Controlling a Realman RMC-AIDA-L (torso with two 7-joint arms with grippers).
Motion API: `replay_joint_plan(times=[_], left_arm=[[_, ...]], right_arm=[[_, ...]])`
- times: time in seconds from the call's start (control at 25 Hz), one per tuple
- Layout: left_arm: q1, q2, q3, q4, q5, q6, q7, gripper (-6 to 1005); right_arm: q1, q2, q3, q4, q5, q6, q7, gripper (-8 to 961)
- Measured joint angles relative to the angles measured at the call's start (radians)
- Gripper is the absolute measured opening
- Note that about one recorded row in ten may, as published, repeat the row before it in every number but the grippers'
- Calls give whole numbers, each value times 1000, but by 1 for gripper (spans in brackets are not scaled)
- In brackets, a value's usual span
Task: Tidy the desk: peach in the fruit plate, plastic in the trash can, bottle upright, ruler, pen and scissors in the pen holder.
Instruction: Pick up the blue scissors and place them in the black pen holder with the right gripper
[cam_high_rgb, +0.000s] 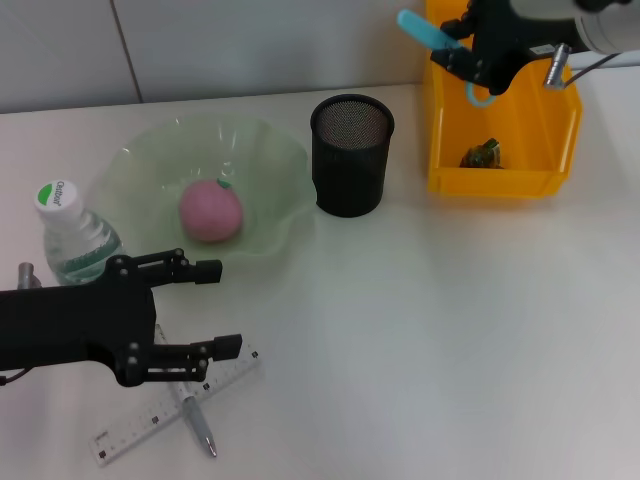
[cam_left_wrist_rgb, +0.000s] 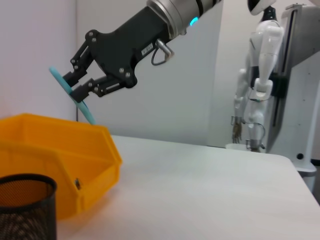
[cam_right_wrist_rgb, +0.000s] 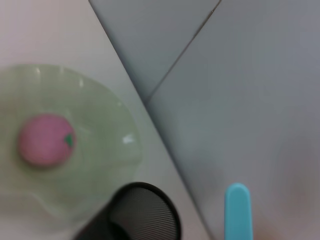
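A: Item one, the scissors (cam_high_rgb: 428, 32)?
B: Light blue blade cover, blue loop handle showing below the fingers. Held aloft in the right gripper (cam_high_rgb: 470, 62), which is clamped on them above the far end of the trash can (cam_high_rgb: 500, 182). The covered blades point up and toward the robot's left; the left wrist view shows them tilted (cam_left_wrist_rgb: 70, 95), clear of the bin's rim.

A: The bin itself?
B: Bright orange-yellow, rectangular, tall walls, at the far right of the desk (cam_high_rgb: 420, 330). A small crumpled greenish-brown piece (cam_high_rgb: 482, 154) lies inside, possibly the plastic; the view is too coarse to be sure.

A: Pen holder?
B: Black wire-mesh cylinder (cam_high_rgb: 351, 155), upright, between the fruit plate and the bin, just beside the plate's rim.

A: Fruit plate and peach?
B: Translucent pale green bowl with a ruffled rim (cam_high_rgb: 290, 205). The pink peach (cam_high_rgb: 211, 210), with a green leaf mark, sits inside it.

A: Bottle?
B: Clear plastic, white cap with green print (cam_high_rgb: 68, 228), standing upright left of the plate.

A: Ruler and pen?
B: Flat white ruler with black marks (cam_high_rgb: 140, 420) lies near the front left edge; the slim silver pen (cam_high_rgb: 199, 423) lies crossed on it.

A: Left gripper?
B: Its fingers are spread apart and hold nothing (cam_high_rgb: 222, 308). It hovers over the ruler, near the bottle.
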Motion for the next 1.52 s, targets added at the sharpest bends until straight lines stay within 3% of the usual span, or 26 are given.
replay_joint_plan(times=[0.12,0.16,0.36,0.52,0.76,1.0,1.36,1.52], left_arm=[[0,1,-8,-10,-6,-7,21,828],[0,1,-14,-14,-8,-9,30,828],[0,1,-18,-16,-8,-10,36,828],[-1,1,-55,-56,-12,-21,95,828],[0,1,-71,-70,-12,-22,105,828],[17,0,-72,-100,-32,-22,153,828],[28,-1,-72,-125,-48,-22,188,828],[33,0,-72,-162,-59,-24,244,828]], right_arm=[[-23,1,-50,-17,-39,57,-27,210],[-57,2,-123,-31,-103,141,-54,210],[-111,5,-252,-17,-217,312,-140,210],[-134,6,-300,1,-252,402,-221,210],[-191,7,-417,85,-366,683,-411,211],[-211,8,-471,160,-366,856,-561,211],[-222,-5,-543,371,-367,1269,-869,211],[-224,-6,-560,425,-367,1366,-949,211]])
